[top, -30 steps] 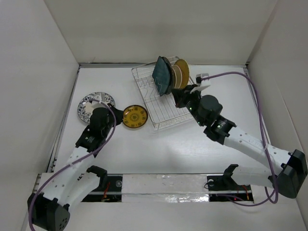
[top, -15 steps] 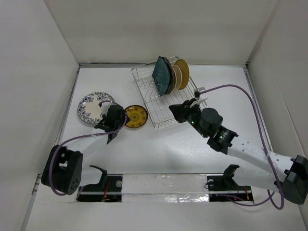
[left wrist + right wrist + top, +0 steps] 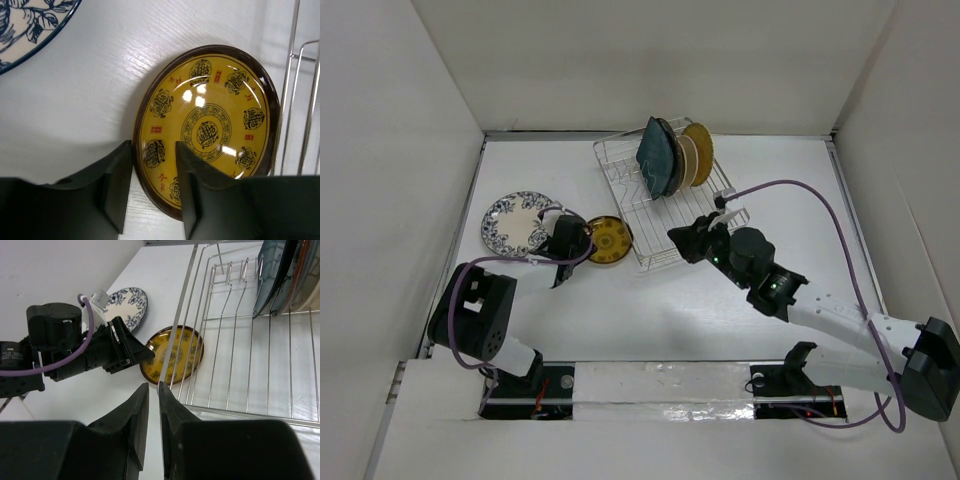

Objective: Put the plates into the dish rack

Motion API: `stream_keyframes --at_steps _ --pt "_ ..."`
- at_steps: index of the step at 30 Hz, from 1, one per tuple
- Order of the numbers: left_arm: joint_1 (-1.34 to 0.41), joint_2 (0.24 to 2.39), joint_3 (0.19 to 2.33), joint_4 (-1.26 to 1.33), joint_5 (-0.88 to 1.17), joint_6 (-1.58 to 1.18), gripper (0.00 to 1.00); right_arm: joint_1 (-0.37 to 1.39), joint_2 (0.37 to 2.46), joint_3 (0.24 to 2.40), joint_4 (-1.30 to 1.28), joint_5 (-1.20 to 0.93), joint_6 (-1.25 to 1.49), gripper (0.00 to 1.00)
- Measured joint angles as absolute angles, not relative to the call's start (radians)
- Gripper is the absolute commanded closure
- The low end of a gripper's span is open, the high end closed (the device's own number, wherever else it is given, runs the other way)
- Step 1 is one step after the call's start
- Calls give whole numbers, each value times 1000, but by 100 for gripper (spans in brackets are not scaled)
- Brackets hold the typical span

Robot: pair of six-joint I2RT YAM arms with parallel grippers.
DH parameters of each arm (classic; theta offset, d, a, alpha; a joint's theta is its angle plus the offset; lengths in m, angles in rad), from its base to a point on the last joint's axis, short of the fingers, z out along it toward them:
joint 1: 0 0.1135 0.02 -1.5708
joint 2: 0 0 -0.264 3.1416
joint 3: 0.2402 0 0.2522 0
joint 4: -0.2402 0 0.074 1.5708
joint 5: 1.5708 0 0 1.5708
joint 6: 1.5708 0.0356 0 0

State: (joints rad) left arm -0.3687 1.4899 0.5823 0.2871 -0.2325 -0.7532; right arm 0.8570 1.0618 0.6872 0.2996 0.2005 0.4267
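Observation:
The yellow patterned plate (image 3: pixel 606 241) lies flat on the table just left of the dish rack (image 3: pixel 655 225). My left gripper (image 3: pixel 582 241) is open, its fingers astride the plate's left rim. In the left wrist view one finger (image 3: pixel 117 185) is outside the rim and the other is over the plate (image 3: pixel 210 125). The blue-white floral plate (image 3: pixel 513 222) lies further left. Several plates, the dark teal one (image 3: pixel 656 158) in front, stand in the rack's far end. My right gripper (image 3: pixel 682 240) is empty, shut to a narrow slit, above the rack's near left corner (image 3: pixel 167 365).
White walls enclose the table on the left, back and right. The rack's near rows of prongs (image 3: pixel 250 355) hold no plates. The right arm's purple cable (image 3: pixel 820 200) arcs over the table to the right of the rack.
My left gripper came down to the yellow plate's rim. My right gripper drew back from the standing plates to the rack's near left corner.

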Motion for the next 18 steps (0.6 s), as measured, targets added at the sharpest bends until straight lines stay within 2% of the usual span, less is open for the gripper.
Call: stream_keyframes --at_steps 4,9,18 --pt "-369 1491 576 312 -220 -767 100 857 1085 687 300 185 427 81" --pt "-369 1426 533 311 -240 -775 100 850 1091 687 299 181 428 81" --pt "-368 1009 447 128 -349 -763 100 846 1091 687 295 173 429 77"
